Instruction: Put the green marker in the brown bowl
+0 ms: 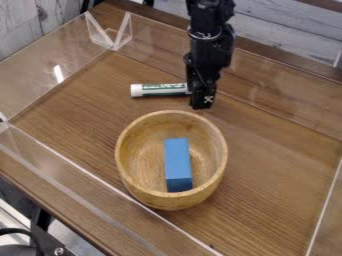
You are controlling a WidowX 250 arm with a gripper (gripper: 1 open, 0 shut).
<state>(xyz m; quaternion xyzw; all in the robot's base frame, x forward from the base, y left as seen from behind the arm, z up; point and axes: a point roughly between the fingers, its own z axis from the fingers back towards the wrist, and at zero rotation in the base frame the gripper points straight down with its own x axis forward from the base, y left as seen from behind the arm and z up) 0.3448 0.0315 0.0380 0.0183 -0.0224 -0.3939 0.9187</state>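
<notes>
The green marker lies flat on the wooden table, white barrel pointing left and its right end running in under my gripper. The black gripper points straight down and stands low over that right end, its fingertips at table level. From this side view the gap between the fingers does not show, so I cannot tell whether they are closed on the marker. The brown bowl sits just in front of the gripper, nearer the camera, upright.
A blue rectangular block lies inside the bowl. Clear acrylic walls fence the table on all sides, and a clear folded stand is at the back left.
</notes>
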